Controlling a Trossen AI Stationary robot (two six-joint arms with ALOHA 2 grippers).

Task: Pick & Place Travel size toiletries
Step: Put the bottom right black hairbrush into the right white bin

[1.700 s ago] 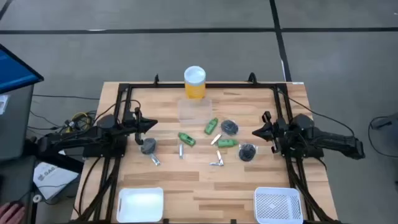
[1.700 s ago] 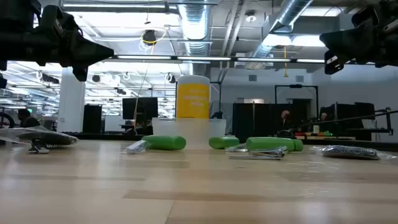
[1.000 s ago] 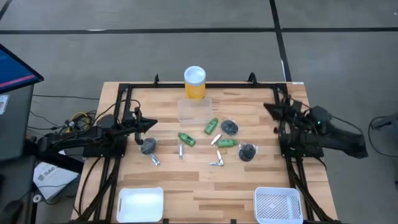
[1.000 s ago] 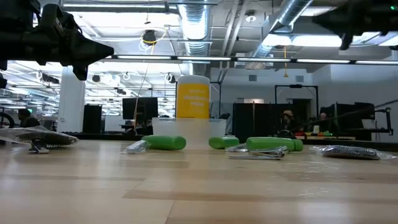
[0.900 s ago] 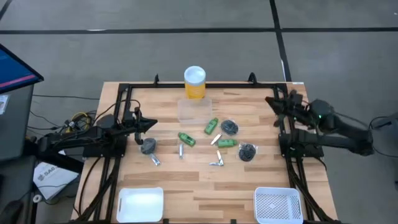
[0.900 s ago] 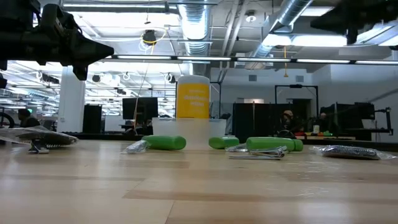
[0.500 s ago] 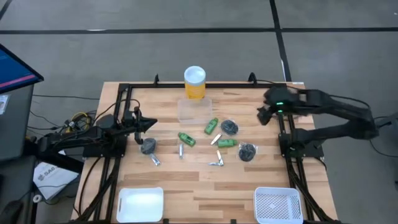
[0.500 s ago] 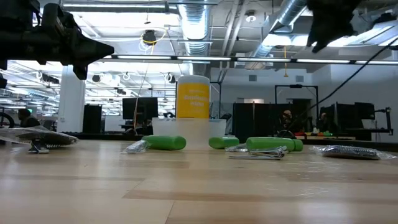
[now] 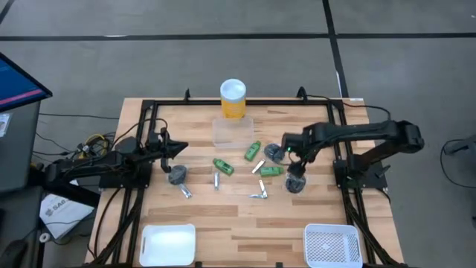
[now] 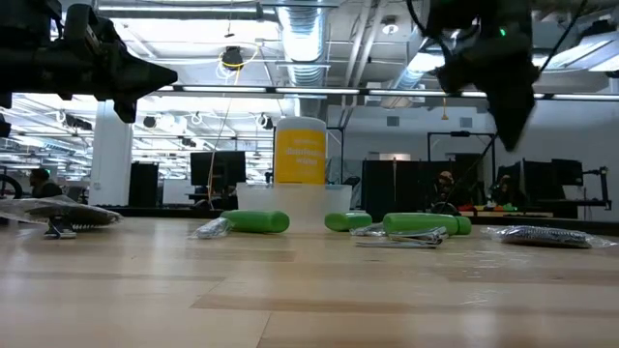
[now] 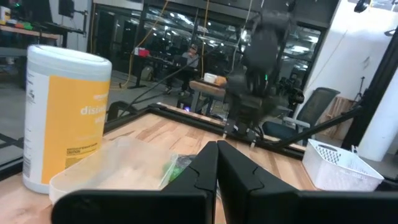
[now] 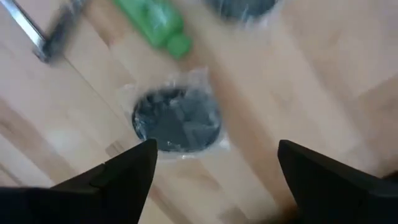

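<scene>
Right claw (image 9: 295, 165) spread wide, coming down from well above the dark grey round piece (image 9: 296, 182) in its clear wrap; in the wrist view we see that piece (image 12: 177, 119) sitting between the two fingers (image 12: 112, 177), not yet touched. A second ago this arm was folded back at the right edge of the counter (image 9: 223, 216) with its claw pressed together; since then it has swung in over the pile and opened, so we read this as the approach to a first pick, nothing moved yet. Green tubes (image 9: 223, 166), a second grey piece (image 9: 274, 152) and the thin metal pieces (image 9: 259, 196) lie mid-counter where they were, near the clear tub (image 9: 233, 131) and yellow cylinder (image 9: 233, 99). White bin (image 9: 169, 244) and mesh basket (image 9: 332, 246) sit at the near edge, no toiletries visible in them. Left claw (image 9: 181, 150) is pressed together, parked at the left side, unchanged from before.
</scene>
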